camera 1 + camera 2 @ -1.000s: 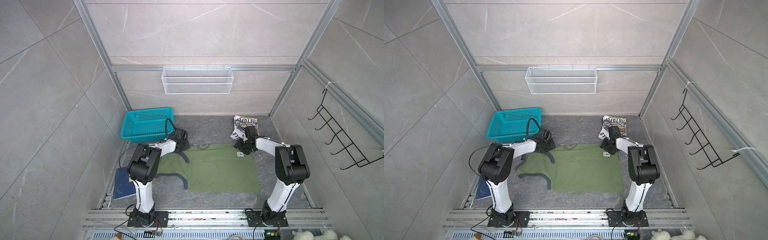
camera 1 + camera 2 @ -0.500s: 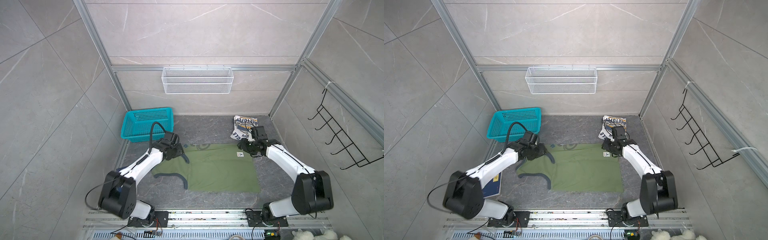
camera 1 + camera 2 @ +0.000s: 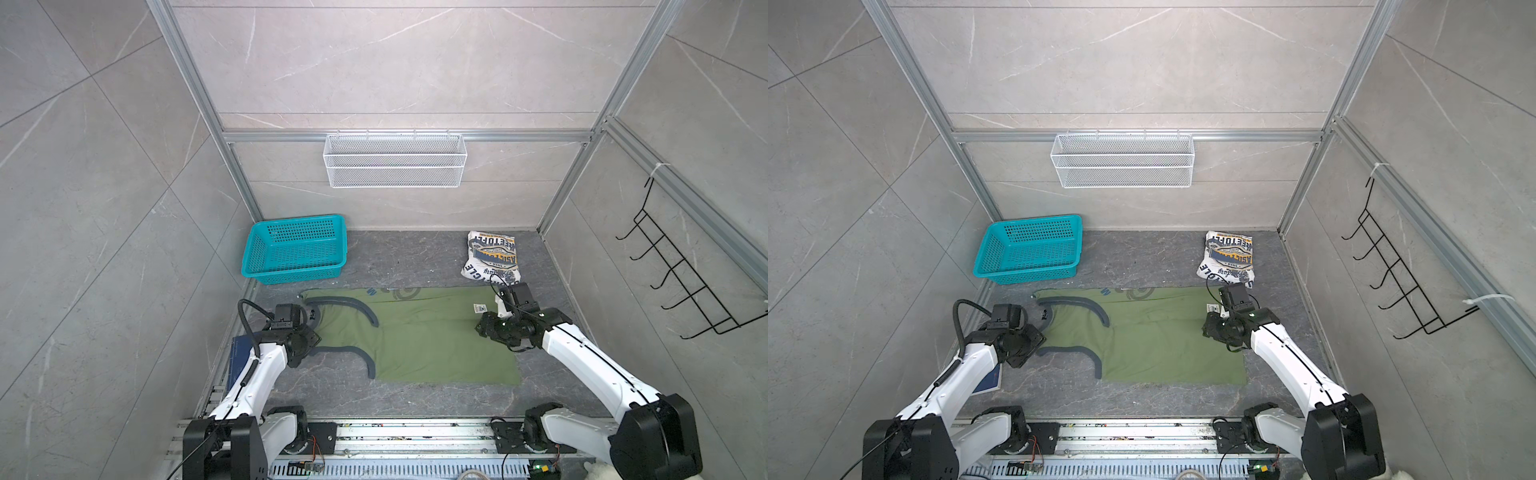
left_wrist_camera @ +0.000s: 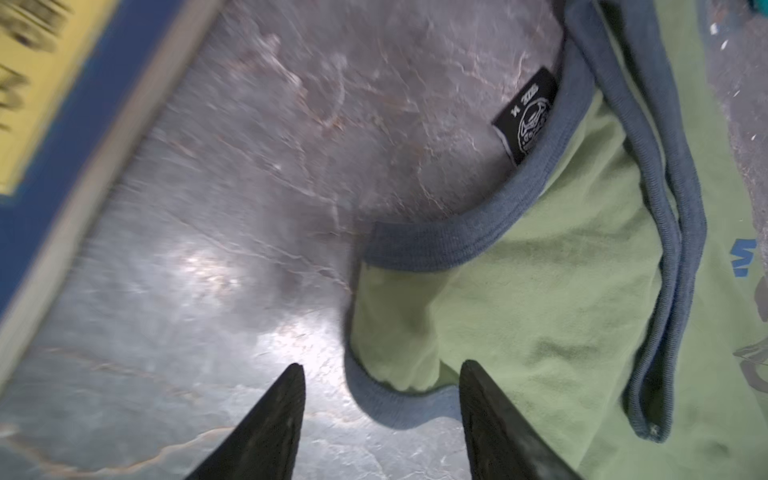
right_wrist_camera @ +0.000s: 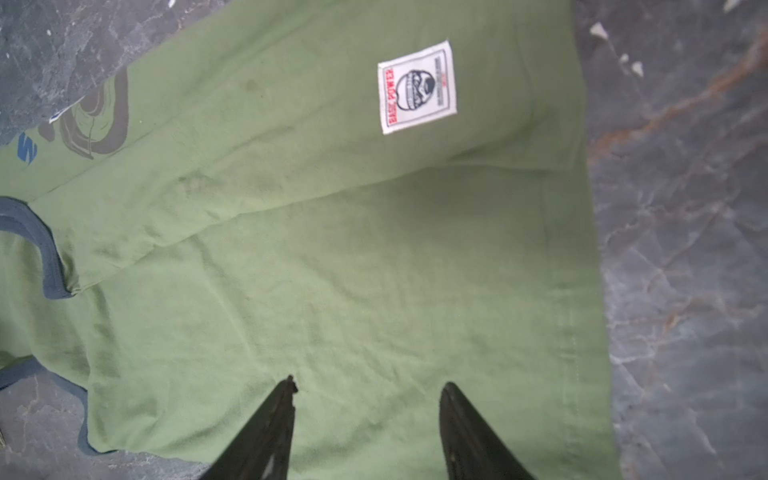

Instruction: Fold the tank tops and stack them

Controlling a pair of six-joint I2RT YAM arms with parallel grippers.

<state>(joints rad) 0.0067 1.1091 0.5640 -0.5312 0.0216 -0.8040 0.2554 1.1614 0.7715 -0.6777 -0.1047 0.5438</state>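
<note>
The olive green tank top (image 3: 419,336) (image 3: 1154,336) lies flat on the dark floor mat in both top views, grey-trimmed straps to the left. Its far long edge is folded over, with a white label (image 5: 417,87) on the flap. My left gripper (image 4: 382,365) (image 3: 311,332) is open, low over a strap end, with the grey trim (image 4: 415,407) lying between the fingers but not pinched. My right gripper (image 5: 368,381) (image 3: 484,328) is open above the hem side of the green cloth and holds nothing. The white tank top (image 3: 492,257) (image 3: 1228,257) sits folded at the back right.
A teal basket (image 3: 295,249) stands at the back left. A dark blue book (image 3: 239,353) (image 4: 41,124) lies by the left wall beside my left arm. A white wire basket (image 3: 395,160) hangs on the back wall, and a black hook rack (image 3: 681,282) on the right wall.
Both grippers have drawn back from the green top's far edge toward the front. The left arm has swung out over the strap end. The top has stayed flat.
</note>
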